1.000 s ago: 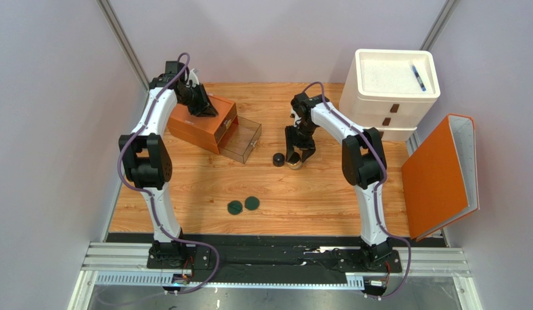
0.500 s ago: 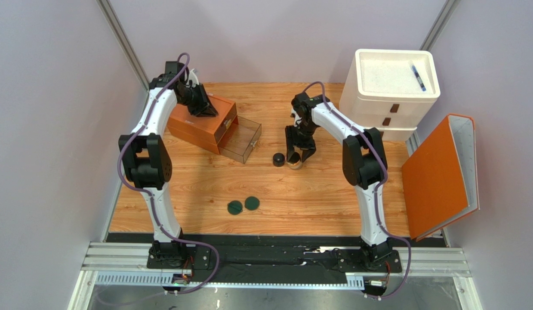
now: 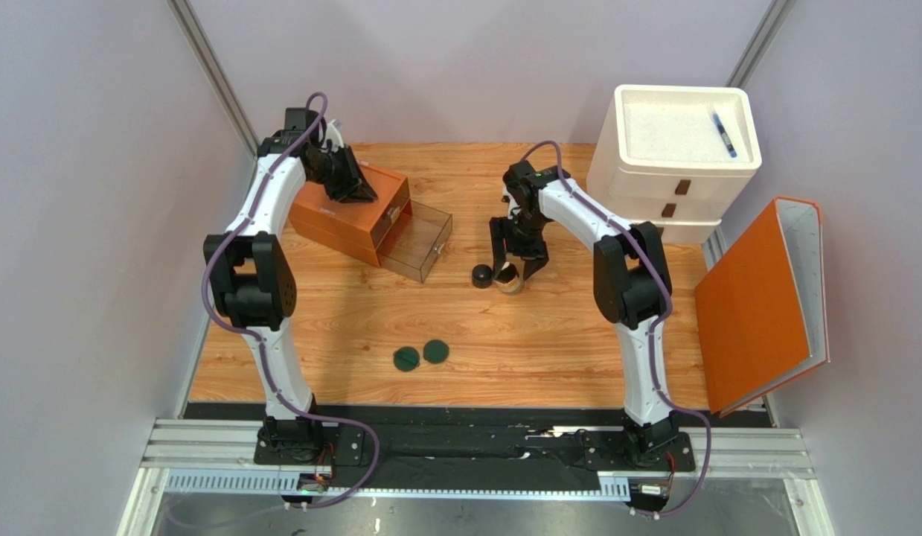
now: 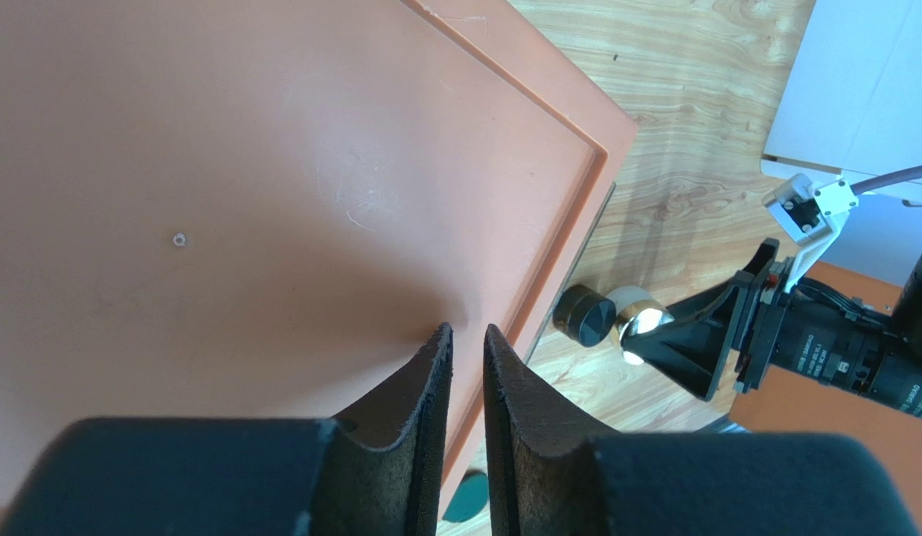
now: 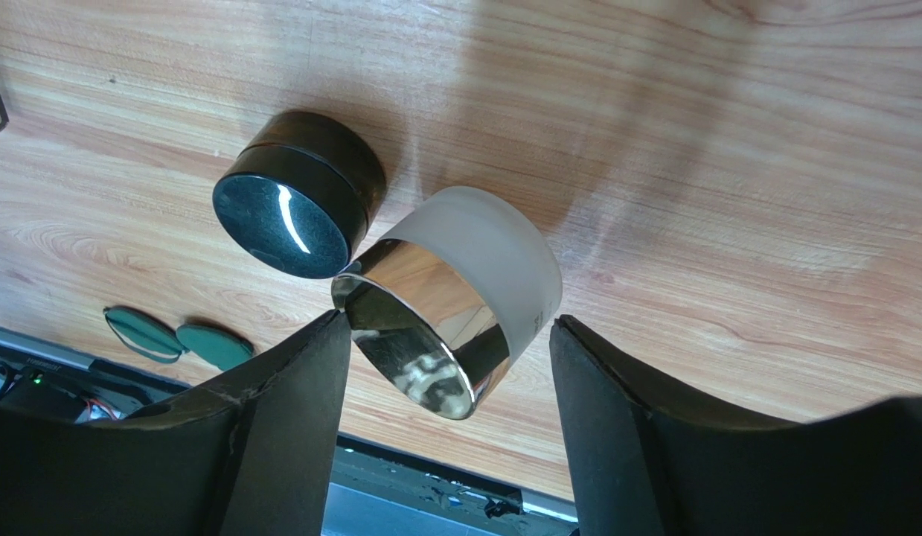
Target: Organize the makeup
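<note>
Orange drawer box [image 3: 348, 212] sat at 10 o'clock on the wooden table [image 3: 543, 346], its clear drawer [image 3: 423, 248] pulled out toward 4 o'clock; what was in the drawer could not be made out. White drawer unit [image 3: 678, 156] stood at 2 o'clock, both drawers closed, a blue pen [image 3: 722, 132] lying in its top tray. An orange binder [image 3: 761, 302] leaned at 3 o'clock.

The round jar [image 5: 465, 313], frosted body with a mirror-shiny band, stood near table centre. The black cap [image 5: 303, 207] was just beside it at its 9 o'clock in the top view, touching or almost touching. Two dark-green discs [image 3: 420, 355] lay side by side on the wood at 7 o'clock from the jar, well apart from it.

Right gripper [image 5: 448, 329] was spread wide, one finger either side of the jar, not clamped on it. Left gripper [image 4: 467, 369] was nearly closed, a thin slit between the fingers, nothing held, tips at the flat orange top of the box.

No brand or label showed on jar, cap or discs. Small white print on the right arm in the left wrist view was too small to read.
</note>
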Available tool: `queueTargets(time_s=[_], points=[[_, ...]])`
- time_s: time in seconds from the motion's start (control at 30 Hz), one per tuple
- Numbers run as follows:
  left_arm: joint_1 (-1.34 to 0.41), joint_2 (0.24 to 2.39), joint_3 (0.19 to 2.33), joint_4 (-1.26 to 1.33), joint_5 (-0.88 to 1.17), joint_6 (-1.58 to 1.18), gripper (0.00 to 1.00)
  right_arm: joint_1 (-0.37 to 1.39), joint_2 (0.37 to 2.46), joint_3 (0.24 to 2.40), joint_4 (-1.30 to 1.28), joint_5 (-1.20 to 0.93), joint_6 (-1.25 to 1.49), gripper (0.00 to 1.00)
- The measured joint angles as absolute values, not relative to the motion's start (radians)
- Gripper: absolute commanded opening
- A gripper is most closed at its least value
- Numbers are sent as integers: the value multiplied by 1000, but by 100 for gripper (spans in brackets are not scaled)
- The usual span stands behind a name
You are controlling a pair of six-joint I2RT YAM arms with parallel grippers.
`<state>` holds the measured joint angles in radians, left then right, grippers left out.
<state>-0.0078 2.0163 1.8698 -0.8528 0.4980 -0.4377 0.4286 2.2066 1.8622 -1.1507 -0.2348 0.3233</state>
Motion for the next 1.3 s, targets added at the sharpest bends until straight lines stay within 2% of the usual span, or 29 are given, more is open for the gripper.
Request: queueTargets(time_s=[0.67,0.9,0.97,1.0,1.07,1.1,1.13,1.2,1.3], points=[[-6,2010,1852,-836,515,-440,24,432,2193,1853,-1140,-204,315,72],[-6,2010,1852,-836,516,-440,24,449,2256,1890,-1171,-212,308,71],[-6,2010,1852,-836,516,-440,24,458,2285,1894,-1189,-209,305,65],[-6,2010,1852,-836,516,-440,24,459,2291,1894,-1196,-204,303,57],[-6,2010,1852,-836,516,-440,24,463,2304,1897,-1215,-196,302,35],[-6,2010,1852,-836,516,-440,24,463,2305,1901,-1227,-191,300,17],[-6,2010,1852,-836,516,-440,24,464,2304,1906,-1235,-180,299,11],[-6,2010,1852,-836,517,-440,24,464,2304,1909,-1239,-170,298,6],[-6,2010,1852,-837,517,-440,24,464,2304,1915,-1243,-143,299,4]])
